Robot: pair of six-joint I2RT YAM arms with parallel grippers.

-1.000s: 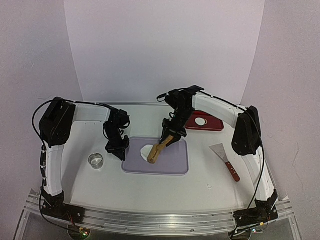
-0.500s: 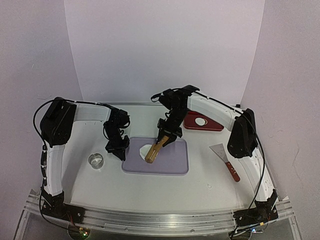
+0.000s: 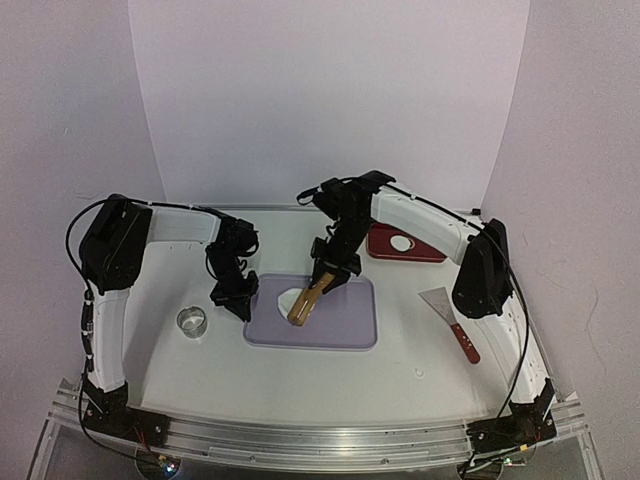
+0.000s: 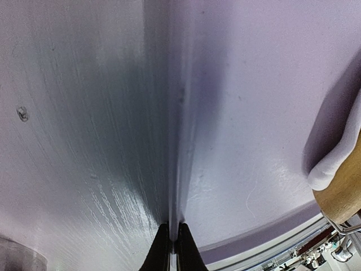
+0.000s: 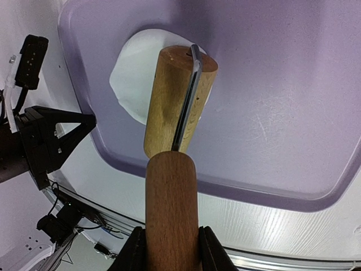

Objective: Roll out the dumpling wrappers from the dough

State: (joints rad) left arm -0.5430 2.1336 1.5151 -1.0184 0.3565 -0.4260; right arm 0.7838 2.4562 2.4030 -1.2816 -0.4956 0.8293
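The dough (image 3: 286,297) is a thin white sheet at the left end of the purple tray (image 3: 345,322). The wooden roller's head (image 3: 302,305) lies on it, covering its right part. My right gripper (image 3: 334,272) is shut on the roller's handle (image 5: 169,209), with the head (image 5: 177,104) pressed onto the dough (image 5: 132,70). My left gripper (image 3: 238,300) is shut on the tray's left rim (image 4: 179,141), and its fingertips (image 4: 174,240) pinch that edge. One dumpling wrapper (image 3: 401,242), a small white disc, rests on the dark red plate (image 3: 425,250).
A metal ring cutter (image 3: 191,321) stands on the table left of the tray. A scraper with a red handle (image 3: 452,318) lies at the right. The red plate sits behind the tray's right end.
The right arm has carried the roller a little to the left across the dough. The left gripper has stayed on the tray's rim.
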